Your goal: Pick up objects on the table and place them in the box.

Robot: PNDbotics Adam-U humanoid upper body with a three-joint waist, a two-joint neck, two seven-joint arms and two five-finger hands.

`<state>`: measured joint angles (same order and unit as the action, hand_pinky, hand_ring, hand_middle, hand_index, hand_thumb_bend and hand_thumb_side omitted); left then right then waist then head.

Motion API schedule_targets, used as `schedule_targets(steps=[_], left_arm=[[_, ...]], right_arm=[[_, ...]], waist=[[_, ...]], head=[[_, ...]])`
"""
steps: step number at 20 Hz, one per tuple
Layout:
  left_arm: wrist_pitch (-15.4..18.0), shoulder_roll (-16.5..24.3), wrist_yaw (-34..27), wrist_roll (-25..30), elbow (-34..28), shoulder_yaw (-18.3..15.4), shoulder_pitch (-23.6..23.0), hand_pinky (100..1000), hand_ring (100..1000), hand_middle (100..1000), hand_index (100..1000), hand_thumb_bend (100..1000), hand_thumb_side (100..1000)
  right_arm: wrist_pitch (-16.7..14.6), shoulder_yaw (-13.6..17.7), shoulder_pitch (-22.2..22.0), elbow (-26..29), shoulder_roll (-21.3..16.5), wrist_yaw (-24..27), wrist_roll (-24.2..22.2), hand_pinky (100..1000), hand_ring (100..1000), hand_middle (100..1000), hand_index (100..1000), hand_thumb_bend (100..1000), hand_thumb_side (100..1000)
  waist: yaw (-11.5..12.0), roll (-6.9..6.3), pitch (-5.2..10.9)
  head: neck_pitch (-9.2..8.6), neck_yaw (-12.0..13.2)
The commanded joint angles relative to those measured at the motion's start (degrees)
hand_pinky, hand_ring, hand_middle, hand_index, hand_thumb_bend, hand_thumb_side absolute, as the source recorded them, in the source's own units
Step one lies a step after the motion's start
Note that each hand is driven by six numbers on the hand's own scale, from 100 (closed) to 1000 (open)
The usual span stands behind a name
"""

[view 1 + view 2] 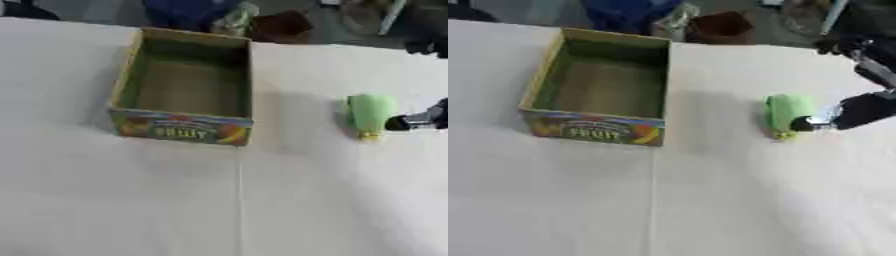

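Table (pixel 332 200), white cloth. Box (pixel 185 85), open cardboard, left of centre; front panel printed "FRUIT" amid coloured fruit pictures, smaller print unreadable. Green object (pixel 787 114), yellow tip, lying right of box, well apart; kind unclear. Right hand (pixel 859 111), fingertip beside green object; cut off at edge, finger state undeterminable.

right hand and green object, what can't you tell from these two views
- Right hand: mostly cut off by the right edge in the left eye view; blurred in the right eye view, so its finger pose is unreadable.
- Contact: a dark fingertip sits beside the green object; touching or apart cannot be told.
- Green object: blur hides what it is; only a yellowish end shows.
- Left hand: in neither view.
- Box: near inner wall hidden by its printed front.
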<state>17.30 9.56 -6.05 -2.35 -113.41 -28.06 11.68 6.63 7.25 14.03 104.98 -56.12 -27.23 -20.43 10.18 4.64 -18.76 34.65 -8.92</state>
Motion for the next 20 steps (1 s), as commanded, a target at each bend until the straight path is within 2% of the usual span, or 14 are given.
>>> schedule_targets(steps=[1,13,16,20], left_arm=[[-0.1,1.0,0.0,-0.1,-1.2,-0.4,0.5,467,460,502,651,100,761],[0.0,1.0,0.0,0.0,-1.2,-0.3,0.5,468,460,502,651,100,762],[-0.1,0.9,0.0,0.2,-1.2,-0.2,0.6,468,461,502,651,100,762],[-0.1,0.8,-0.2,0.4,-1.2,-0.1,0.6,468,461,502,651,100,762]], right_arm=[[0.3,1.2,0.2,1.0,-2.1,0.5,0.1,899,924,875,990,860,590],[0.4,0.9,0.4,0.4,-2.0,0.6,0.2,896,923,872,987,858,586],[0.4,-0.4,0.9,-0.7,-2.1,-0.4,-0.3,892,925,875,985,858,579],[0.2,-2.9,3.1,-4.9,-1.8,-2.7,-1.2,890,928,878,984,856,562]], waist=[[0.0,-0.2,1.09],[0.2,-0.12,1.0],[0.3,-0.06,0.97],[0.9,-0.07,0.93]], head=[[-0.15,0.2],[-0.37,0.0],[-0.46,-0.2],[-0.68,-0.7]])
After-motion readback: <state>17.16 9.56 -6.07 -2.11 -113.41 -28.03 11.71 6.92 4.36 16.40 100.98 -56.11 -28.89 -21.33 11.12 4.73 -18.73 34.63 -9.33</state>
